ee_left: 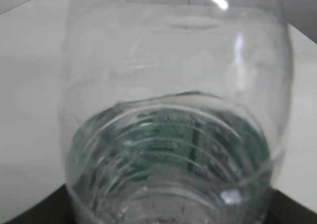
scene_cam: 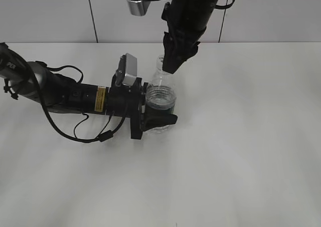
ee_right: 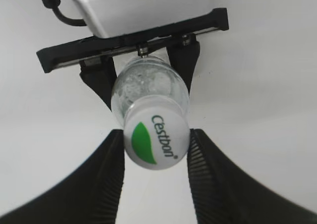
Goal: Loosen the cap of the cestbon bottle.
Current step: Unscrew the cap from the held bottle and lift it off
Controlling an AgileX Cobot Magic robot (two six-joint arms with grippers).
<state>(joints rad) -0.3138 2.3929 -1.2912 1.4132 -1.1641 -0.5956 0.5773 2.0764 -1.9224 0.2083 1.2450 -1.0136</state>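
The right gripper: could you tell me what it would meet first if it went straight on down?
The cap, which already sits between the right gripper's fingers; below it comes the bottle.

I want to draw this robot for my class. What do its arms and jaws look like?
Both arms are black. The left arm is a round tube with a yellow sticker, loose black cables looping beside it, and a small silver camera box on top. The right arm carries a silver box too. The right gripper has curved black jaws with ridged inner faces.
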